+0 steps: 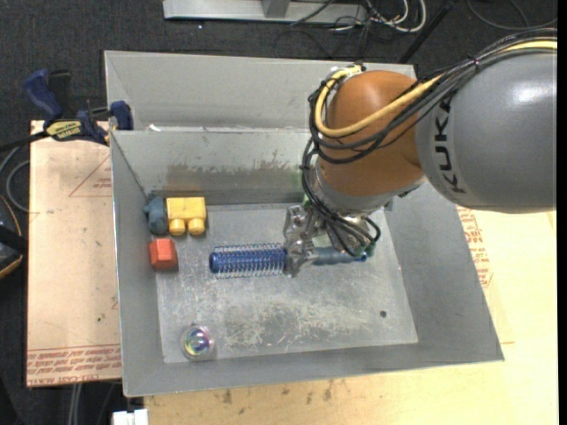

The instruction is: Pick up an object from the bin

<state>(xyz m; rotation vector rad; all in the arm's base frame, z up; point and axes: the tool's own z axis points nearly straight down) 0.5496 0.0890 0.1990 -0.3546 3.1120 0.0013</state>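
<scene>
Gripper [297,253] down at the blue bristly brush [248,261] mid-bin — clamped or not, I can't tell. Looks light, bristles springy — I'd take the stiff neck.

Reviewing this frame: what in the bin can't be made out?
1. Blue bristled brush: in the camera view its right end is covered by the gripper, so it is unclear whether the blue piece beyond joins it.
2. Back right floor of the bin: hidden under the orange wrist cover.
3. Dark blue thing beside the yellow block: too small to identify.
</scene>
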